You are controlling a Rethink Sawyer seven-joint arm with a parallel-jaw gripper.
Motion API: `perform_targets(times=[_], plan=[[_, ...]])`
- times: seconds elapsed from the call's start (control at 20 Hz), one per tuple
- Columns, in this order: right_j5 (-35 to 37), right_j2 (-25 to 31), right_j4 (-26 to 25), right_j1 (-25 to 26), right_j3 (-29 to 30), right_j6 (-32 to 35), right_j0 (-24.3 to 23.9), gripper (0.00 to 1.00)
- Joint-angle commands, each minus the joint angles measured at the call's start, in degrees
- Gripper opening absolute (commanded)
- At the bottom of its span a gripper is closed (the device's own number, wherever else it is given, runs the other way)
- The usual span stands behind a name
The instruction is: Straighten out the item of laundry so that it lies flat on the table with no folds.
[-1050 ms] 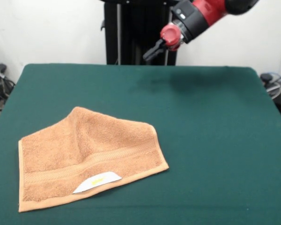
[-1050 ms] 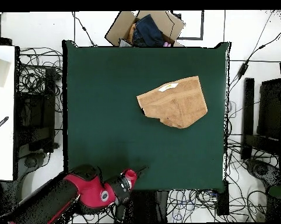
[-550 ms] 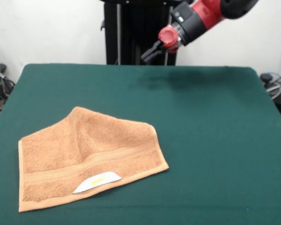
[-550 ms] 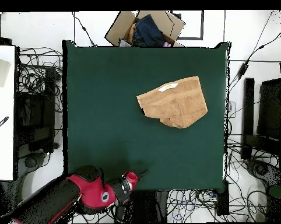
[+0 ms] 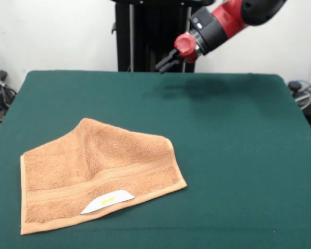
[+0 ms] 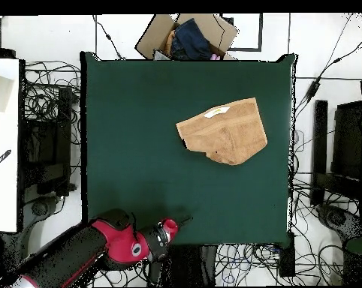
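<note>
The gripper [image 5: 163, 64] was small and dark, its fingers apart. Behind it, the red and black arm [image 5: 233, 15] ran off the top edge. Well away from it, the towel's [image 5: 98, 171] folded-under part lay hidden.
</note>
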Motion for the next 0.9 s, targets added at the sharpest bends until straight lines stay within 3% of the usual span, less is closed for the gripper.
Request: perform_targets(times=[0.05, 0.9], plan=[[-4.9, 3.8, 5.7, 2.7, -8.8, 13.6, -1.8, 1.0], [-4.3, 5.0, 6.4, 3.0, -12.1, 10.9, -3.9, 1.0]])
